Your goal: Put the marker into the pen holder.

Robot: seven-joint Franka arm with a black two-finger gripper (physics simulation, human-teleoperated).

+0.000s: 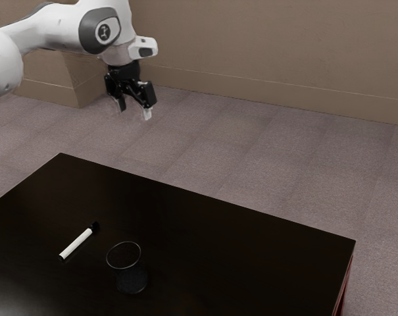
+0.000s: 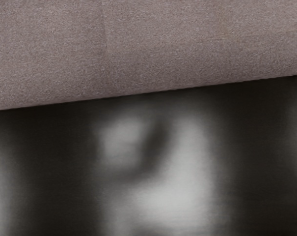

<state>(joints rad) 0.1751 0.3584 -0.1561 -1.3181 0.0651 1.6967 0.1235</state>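
Exterior view — gripper (image 1: 134, 110), fingers (image 1: 148, 99) apart, marker (image 1: 77, 243) on dark table (image 1: 231, 257) — near pen holder (image 1: 131, 280)

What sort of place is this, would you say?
Probably a plain indoor room, perhaps an office or lab: grey-mauve carpet, a beige wall with baseboard, and a dark table.

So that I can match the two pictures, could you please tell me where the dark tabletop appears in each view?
Exterior view: the dark tabletop spans the lower part, beneath the marker and the clear pen holder.
Wrist view: the dark tabletop meets the floor along one straight edge, with blurred pale patches over it.
Shared landmark: the floor beyond the tabletop's edge.
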